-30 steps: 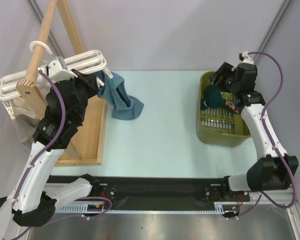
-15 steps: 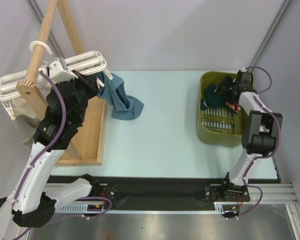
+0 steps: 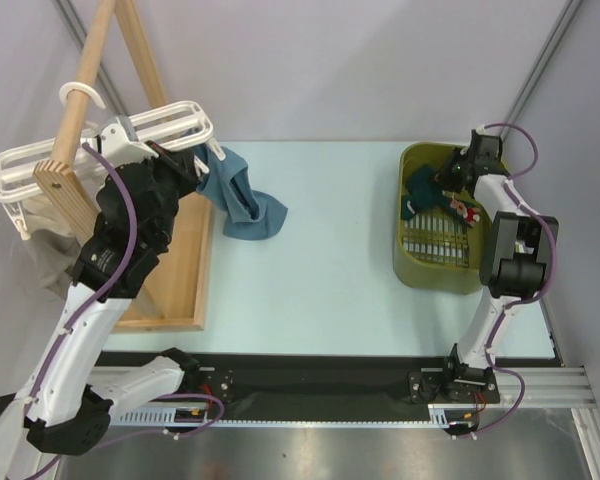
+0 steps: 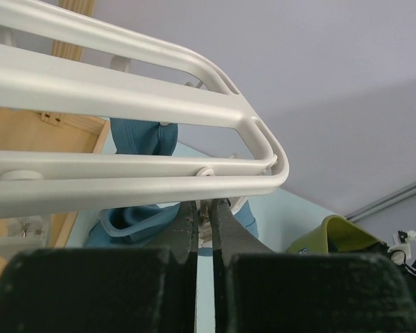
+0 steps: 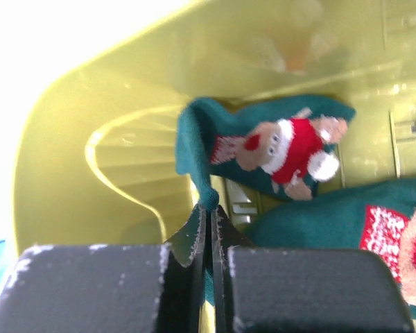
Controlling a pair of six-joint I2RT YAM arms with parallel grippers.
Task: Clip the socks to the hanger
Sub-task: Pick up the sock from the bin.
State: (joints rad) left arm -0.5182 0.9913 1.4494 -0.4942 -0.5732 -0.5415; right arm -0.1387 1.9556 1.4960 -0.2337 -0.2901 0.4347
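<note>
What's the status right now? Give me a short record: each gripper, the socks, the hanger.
left gripper: shut, tips just under the hanger bars
right gripper: shut on green sock edge, inside basket
blue sock: hanging at hanger's corner
green sock: in basket, not yet clipped

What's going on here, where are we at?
Two arms are clipping socks to a white hanger. One blue sock already hangs from it. The left hand is shut just under the frame, beside that sock. The right hand is down in the green basket, pinched on the edge of a teal sock with a red motif.
</note>
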